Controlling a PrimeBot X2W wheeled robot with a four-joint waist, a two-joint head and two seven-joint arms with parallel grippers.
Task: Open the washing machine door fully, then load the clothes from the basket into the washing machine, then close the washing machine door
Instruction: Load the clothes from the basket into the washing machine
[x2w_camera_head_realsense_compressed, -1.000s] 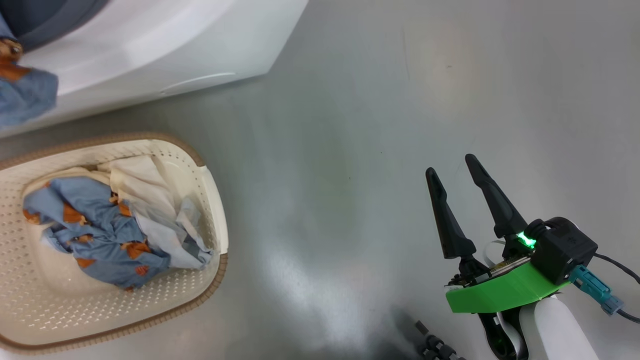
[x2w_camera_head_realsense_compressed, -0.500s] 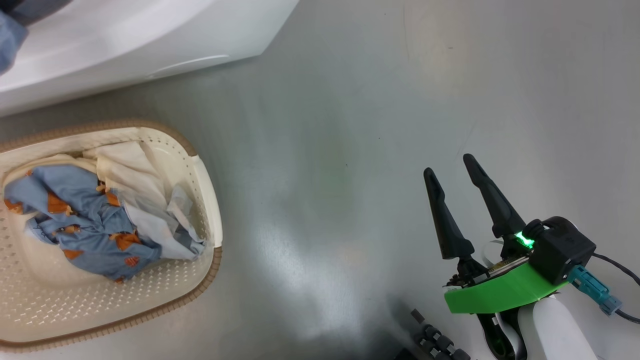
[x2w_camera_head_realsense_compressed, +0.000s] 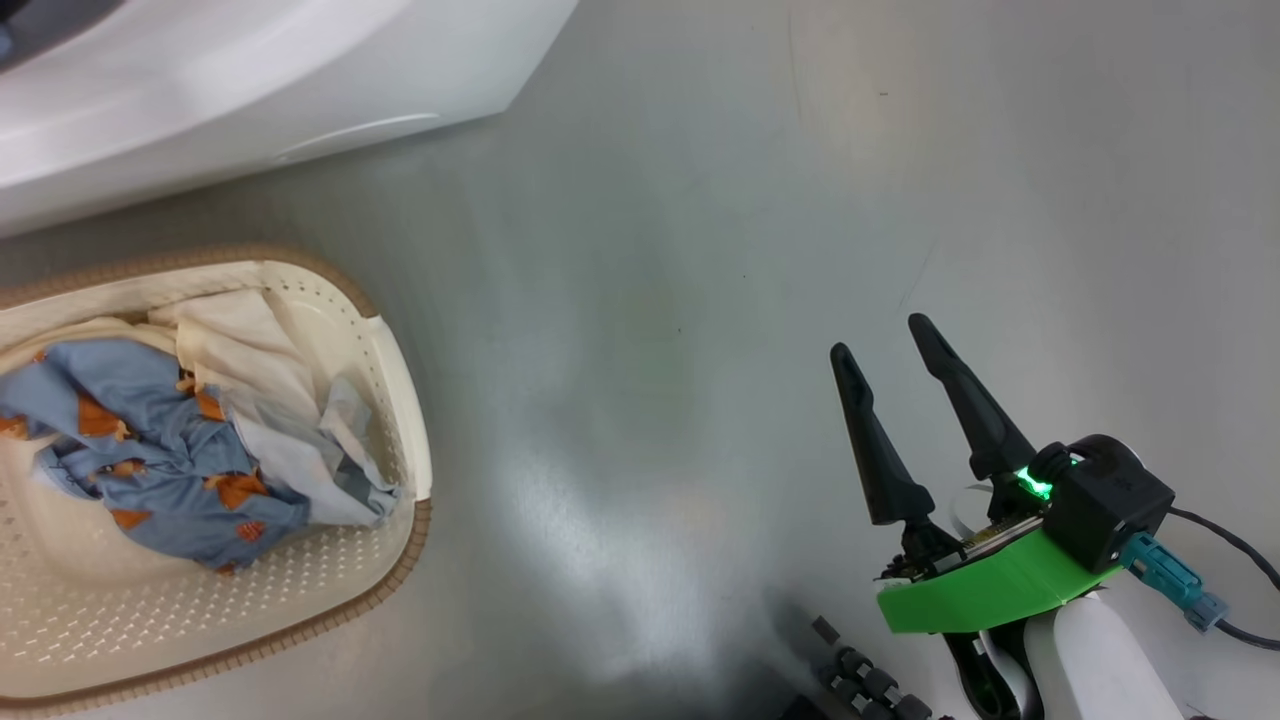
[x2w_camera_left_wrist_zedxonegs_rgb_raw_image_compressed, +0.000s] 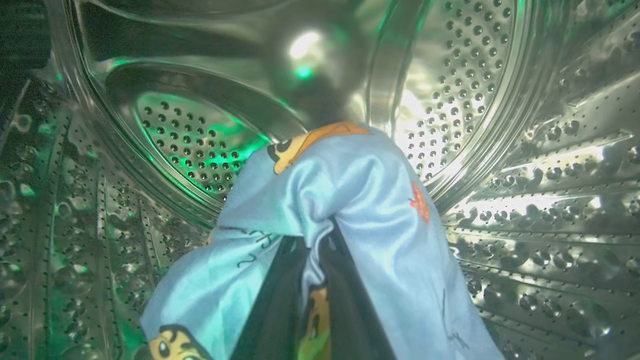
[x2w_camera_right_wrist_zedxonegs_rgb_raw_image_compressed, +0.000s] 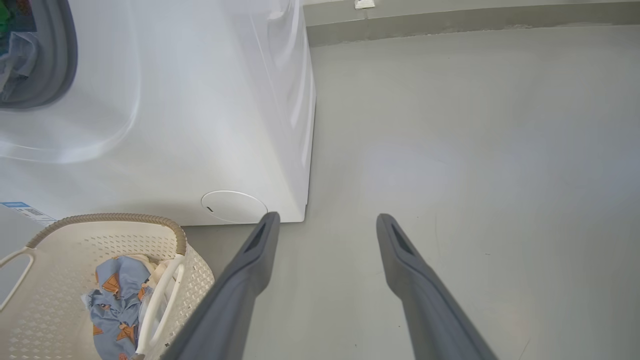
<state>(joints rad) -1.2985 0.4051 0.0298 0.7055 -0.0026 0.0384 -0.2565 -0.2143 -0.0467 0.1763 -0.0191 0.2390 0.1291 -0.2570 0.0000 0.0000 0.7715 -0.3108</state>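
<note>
Clothes lie in two places. Most of them sit in a heap in the basket, blue printed cloth beside cream and white pieces. The basket stands on the grey floor, well off to the left of the right pincer and just in front of the washing machine.

One blue piece is inside the machine. The left pincer has its two dark fingers pressed together on it, with a fold caught between them and the rest draped over and around the tips. Beyond that pincer and on every side of it curves the holed steel drum, lit green and white. The cloth hangs over the fingers, and I can't tell whether it touches the drum wall.

The right pincer hovers over bare floor with its fingers spread wide apart and nothing between them. In the view along those fingers, the machine's white corner stands just ahead and to the left. The round white cap is close beside the left fingertip, and the basket is lower left. Further left are a blue label and the grey door seal, with some pale cloth showing inside it.
</note>
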